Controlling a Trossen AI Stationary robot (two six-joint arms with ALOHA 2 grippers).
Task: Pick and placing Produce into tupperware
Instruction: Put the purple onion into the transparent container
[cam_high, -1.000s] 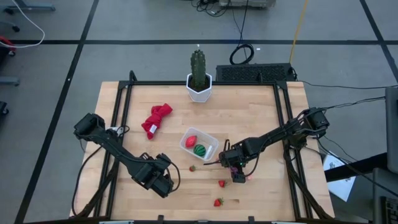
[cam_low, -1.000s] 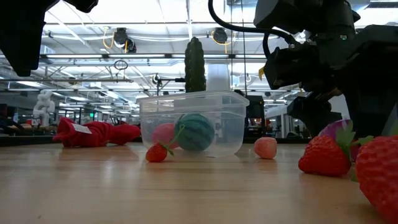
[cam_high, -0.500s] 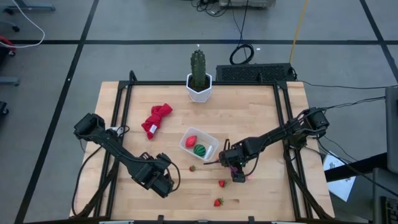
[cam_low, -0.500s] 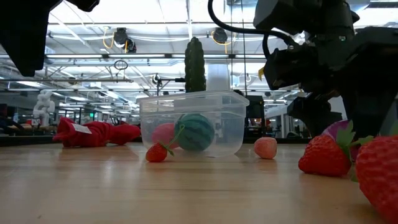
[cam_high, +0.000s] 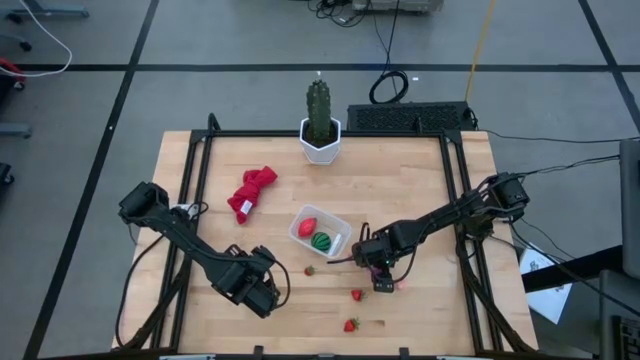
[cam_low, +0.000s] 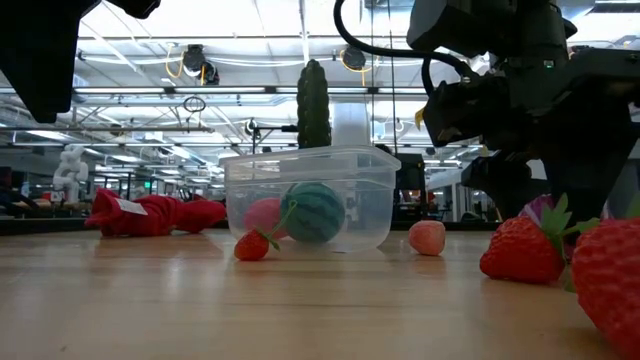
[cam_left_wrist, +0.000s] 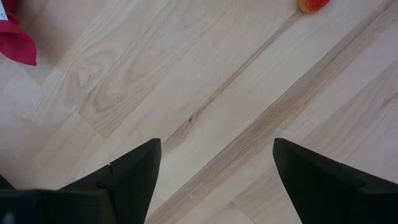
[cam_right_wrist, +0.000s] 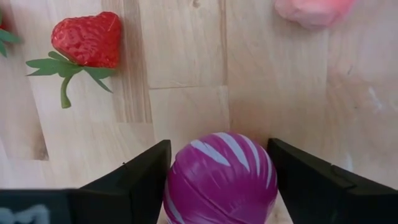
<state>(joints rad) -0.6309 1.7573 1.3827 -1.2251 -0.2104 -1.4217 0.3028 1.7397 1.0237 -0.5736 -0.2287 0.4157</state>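
Note:
My right gripper (cam_high: 378, 284) points down over the near-right part of the table, its fingers on either side of a purple striped ball (cam_right_wrist: 221, 177). The clear tub (cam_high: 336, 224) holds a red oval (cam_high: 308, 226) and a green striped ball (cam_high: 320, 241). Three strawberries (cam_high: 309, 270) (cam_high: 357, 294) (cam_high: 351, 325) and a pink bit (cam_high: 402, 285) lie on the wood. My left gripper (cam_left_wrist: 216, 168) hangs open over bare wood near the table's near-left. My right gripper has the purple ball pinched between its two fingers (cam_right_wrist: 140, 183), one on each side at the ball's widest part (cam_right_wrist: 177, 186). The fingers come from above, pointing down. In the low view the ball (cam_low: 535, 208) sits low behind a strawberry, seemingly on the table.
A red cloth (cam_high: 250, 190) lies left of the tub, and a cactus in a white pot (cam_high: 320, 130) stands at the far edge. A black frame (cam_high: 452, 200) runs along the table's sides. Bare wood shows between the tub and the far edge.
My right gripper has closed a little around the purple ball without moving from its place. The produce, the tub and my left arm have kept still.

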